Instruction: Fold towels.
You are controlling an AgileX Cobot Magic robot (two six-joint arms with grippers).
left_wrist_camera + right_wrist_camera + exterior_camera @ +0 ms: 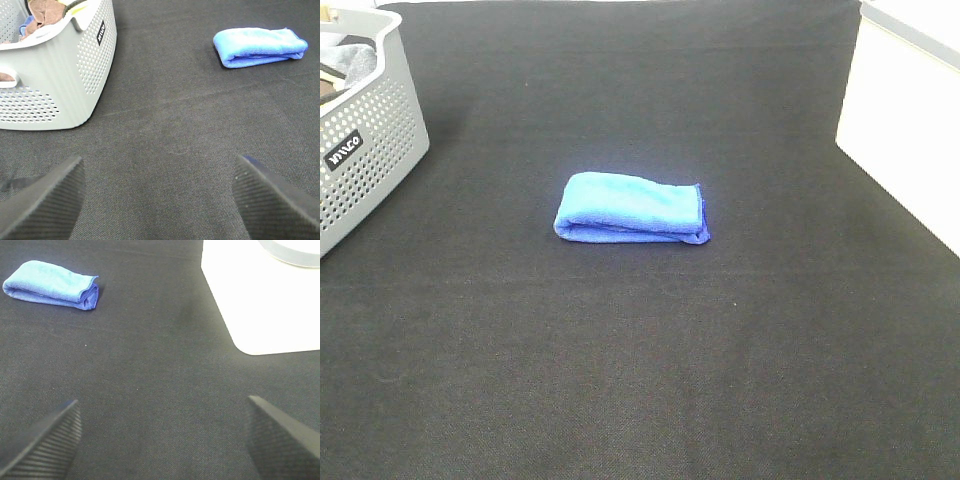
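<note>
Nearest you, both pincers, left [159, 195] and right [162, 437], gape wide and empty over bare bench [620, 380], parked clear. Frame centre: folded blue towel [631, 208], likely finished. Upper left: basket [370, 150] holding more cloths.

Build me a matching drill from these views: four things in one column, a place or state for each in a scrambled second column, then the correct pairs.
Things
1. blue towel
2. grey basket
3. left end effector
4. white box

Places or states
A. at the right edge of the black mat in the high view
B. open, holding nothing, above bare mat
C. folded, lying alone mid-mat
D. at the left edge of the high view, with cloths inside

Pairs: 1-C, 2-D, 3-B, 4-A
</note>
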